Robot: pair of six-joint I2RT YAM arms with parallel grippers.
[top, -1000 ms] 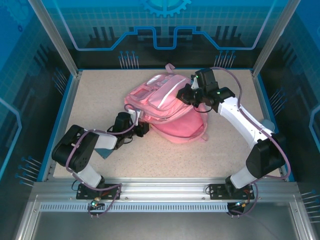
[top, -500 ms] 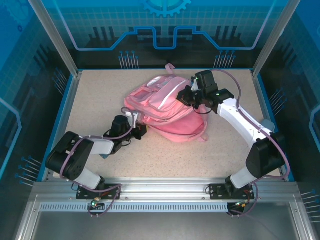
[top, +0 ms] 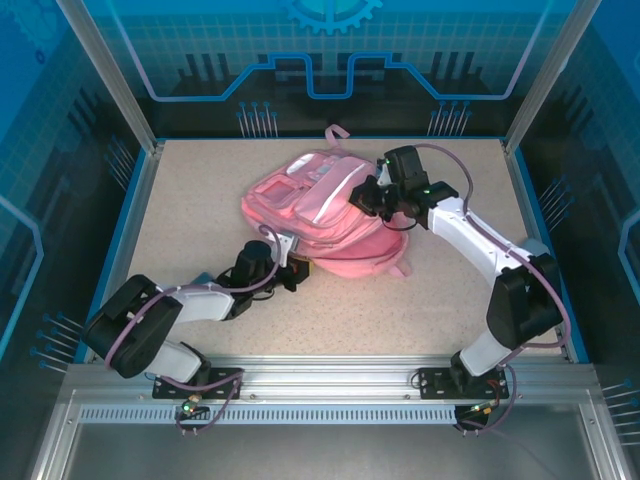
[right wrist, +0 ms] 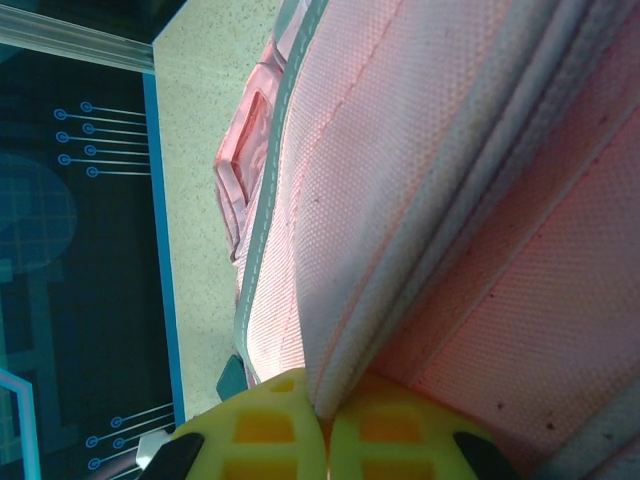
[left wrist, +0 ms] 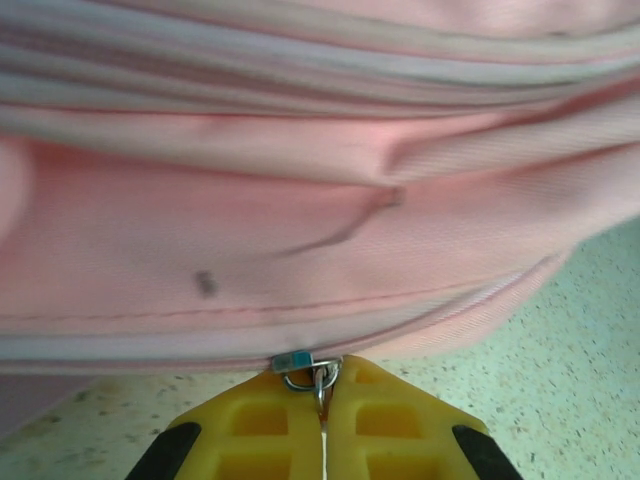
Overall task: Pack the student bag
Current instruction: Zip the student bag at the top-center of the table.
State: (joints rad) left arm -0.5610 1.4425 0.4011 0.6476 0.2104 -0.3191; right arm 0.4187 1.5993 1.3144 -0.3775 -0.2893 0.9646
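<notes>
- we find the student bag (top: 330, 215) lying at the middle of the table (top: 190, 200).
- right gripper (right wrist: 322, 405) pinches its piped seam (right wrist: 437, 240), bracing it.
- left gripper (left wrist: 323, 390) pinches the zip pull (left wrist: 318, 372); we judge zipping in hand, needing a steady pull along the track.

Open tabletop (top: 190, 195) — student bag (top: 318, 215) midway

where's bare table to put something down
Bare table lies far left, between the student bag and the left wall, and along the near right strip between bag and arm bases. The middle is crowded: left gripper and right gripper are clamped on the bag.
</notes>
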